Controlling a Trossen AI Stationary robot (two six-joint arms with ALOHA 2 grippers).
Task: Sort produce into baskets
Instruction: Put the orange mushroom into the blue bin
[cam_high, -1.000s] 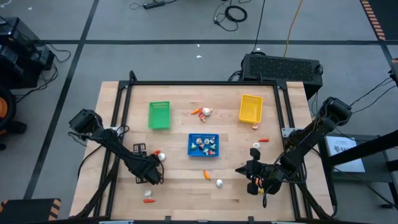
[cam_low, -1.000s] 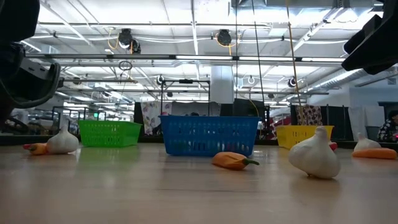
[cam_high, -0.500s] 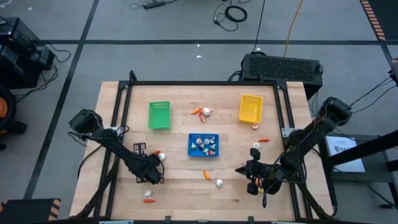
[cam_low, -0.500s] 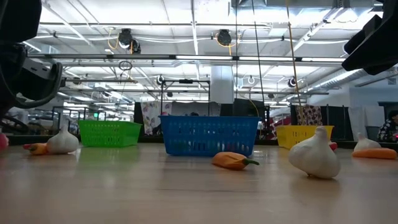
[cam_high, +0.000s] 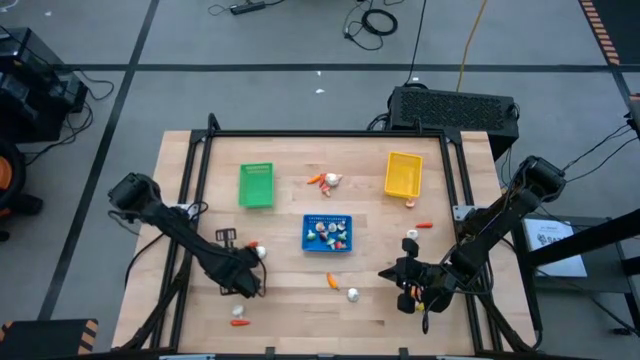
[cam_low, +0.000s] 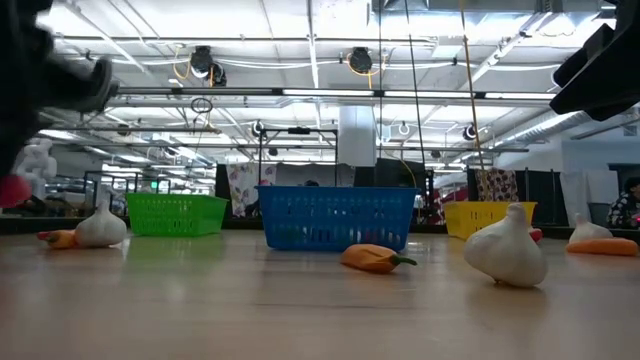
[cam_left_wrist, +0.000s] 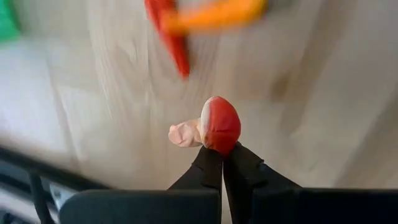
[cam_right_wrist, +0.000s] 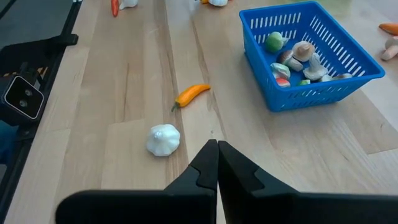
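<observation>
Lifted since a second ago, the left end effector has closed its tips on a small red-capped toy mushroom, held clear of the wooden desk. The pick looks done; next comes carrying it to a perforated plastic basket, probably the blue one. The right end effector waits with tips together, empty, near a white garlic bulb.

Pale wood tabletop. Green basket, blue basket and yellow basket, all with perforated walls. White garlic bulb; orange pepper; red-capped mushroom in black left claw.
</observation>
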